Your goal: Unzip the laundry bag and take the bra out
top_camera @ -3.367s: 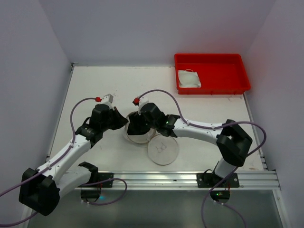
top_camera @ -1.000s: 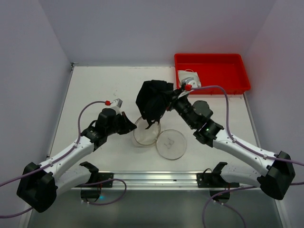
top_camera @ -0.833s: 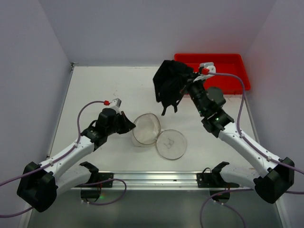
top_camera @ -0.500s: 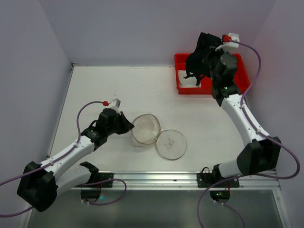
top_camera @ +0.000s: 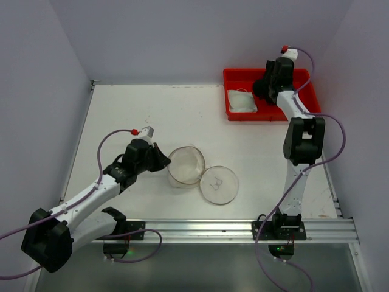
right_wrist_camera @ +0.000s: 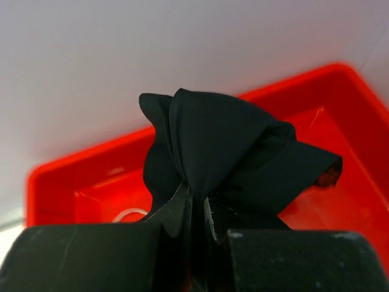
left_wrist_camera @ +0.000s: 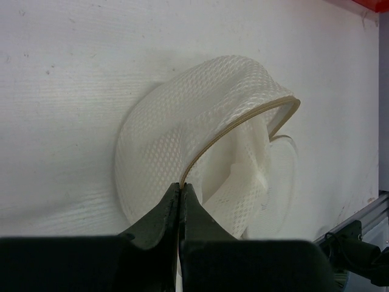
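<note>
- Near the middle of the table's near edge, the laundry bag (top_camera: 185, 165) lies unzipped, its mouth gaping.
- The left gripper (left_wrist_camera: 182, 190) pinches the bag's tan rim, jaws closed on it.
- At the far right corner, the right gripper (right_wrist_camera: 197, 204) clamps the black bra (right_wrist_camera: 225, 146) above the red tray (top_camera: 304, 100).

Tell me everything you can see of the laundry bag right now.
The laundry bag is a small white mesh drum, unzipped, lying near the middle of the table. Its round lid, which bears a small black line drawing, is flopped flat on the table beside the body. A beige zipper tape edges the open mouth, and only white mesh shows inside. The left gripper is shut on that rim, holding the body with its mouth facing up.
</note>
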Controlling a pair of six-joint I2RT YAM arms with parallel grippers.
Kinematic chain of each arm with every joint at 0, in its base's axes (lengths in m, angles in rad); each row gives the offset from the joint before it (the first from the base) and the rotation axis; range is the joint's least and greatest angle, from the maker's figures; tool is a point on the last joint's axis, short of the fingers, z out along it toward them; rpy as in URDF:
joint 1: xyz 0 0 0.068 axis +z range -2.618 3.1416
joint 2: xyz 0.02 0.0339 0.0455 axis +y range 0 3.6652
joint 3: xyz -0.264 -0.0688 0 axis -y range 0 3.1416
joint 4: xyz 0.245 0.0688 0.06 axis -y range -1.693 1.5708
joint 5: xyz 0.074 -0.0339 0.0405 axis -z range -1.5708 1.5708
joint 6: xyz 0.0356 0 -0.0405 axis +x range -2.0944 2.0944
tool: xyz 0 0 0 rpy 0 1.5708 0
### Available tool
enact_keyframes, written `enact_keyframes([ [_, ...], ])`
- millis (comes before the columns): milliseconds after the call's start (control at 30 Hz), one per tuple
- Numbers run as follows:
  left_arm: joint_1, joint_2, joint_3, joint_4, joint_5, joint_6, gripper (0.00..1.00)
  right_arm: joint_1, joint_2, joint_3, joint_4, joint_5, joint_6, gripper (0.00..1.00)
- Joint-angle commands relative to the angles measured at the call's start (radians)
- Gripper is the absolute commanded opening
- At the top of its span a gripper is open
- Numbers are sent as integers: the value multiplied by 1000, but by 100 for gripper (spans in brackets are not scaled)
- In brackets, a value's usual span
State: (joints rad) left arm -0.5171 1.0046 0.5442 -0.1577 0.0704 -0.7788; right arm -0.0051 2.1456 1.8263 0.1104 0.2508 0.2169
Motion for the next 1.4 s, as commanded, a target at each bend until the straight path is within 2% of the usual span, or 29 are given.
enact_keyframes([
  [0, 8, -17, 7, 41, -35, 27, 0, -19, 48, 68, -58, 22, 21, 0],
  [133, 8, -3, 3, 63, -26, 27, 0, -32, 79, 107, -207, 90, 96, 2],
  [200, 8, 8, 16, 57, -26, 35, 0, -41, 38, 53, -235, 126, 168, 1],
  [233, 9, 12, 19, 56, -26, 36, 0, -42, 21, 25, -236, 136, 188, 5],
  [300, 8, 15, 20, 61, -23, 39, 0, -52, 4, 5, -277, 151, 231, 24],
  [333, 9, 17, 22, 66, -17, 41, 0, -55, 11, 49, -306, 151, 236, 29],
  [367, 9, 19, 25, 64, -15, 42, 0, -56, 23, 83, -381, 160, 239, 40],
  [400, 8, 20, 28, 63, -17, 44, 0, -55, 42, 114, -415, 162, 239, 46],
  [467, 9, 17, 33, 49, -18, 47, 0, -56, 28, 146, -454, 154, 245, 52],
  [500, 9, 15, 37, 44, -23, 47, 0, -55, 7, 133, -457, 130, 262, 59],
  [567, 11, 8, 40, 34, -35, 43, 0, -55, -85, 52, -404, 88, 271, 68],
  [600, 11, 5, 42, 32, -38, 39, 0, -53, -120, 24, -396, 68, 277, 76],
  [700, 11, 0, 60, 30, -37, 39, 0, -45, -242, -61, -400, 9, 303, 87],
  [800, 9, 9, 83, 29, -44, 41, 0, -35, -369, -169, -408, -36, 328, 94],
  [933, 12, 37, 89, 41, -57, 39, 0, -3, -570, -411, -344, -139, 348, 95],
  [967, 11, 45, 89, 43, -55, 39, 0, 48, -613, -529, -328, -198, 357, 94],
  [1033, 12, 69, 89, 52, -57, 39, 0, 98, -735, -654, -272, -240, 368, 93],
  [1067, 14, 77, 85, 59, -58, 32, 0, 172, -772, -759, -262, -245, 366, 92],
  [1233, 14, 152, 92, 99, -64, 30, 0, 419, -953, -1068, -244, -275, 432, 88],
  [1367, 15, 221, 105, 124, -110, 47, 0, 543, -1007, -1228, -226, -347, 524, 84],
])
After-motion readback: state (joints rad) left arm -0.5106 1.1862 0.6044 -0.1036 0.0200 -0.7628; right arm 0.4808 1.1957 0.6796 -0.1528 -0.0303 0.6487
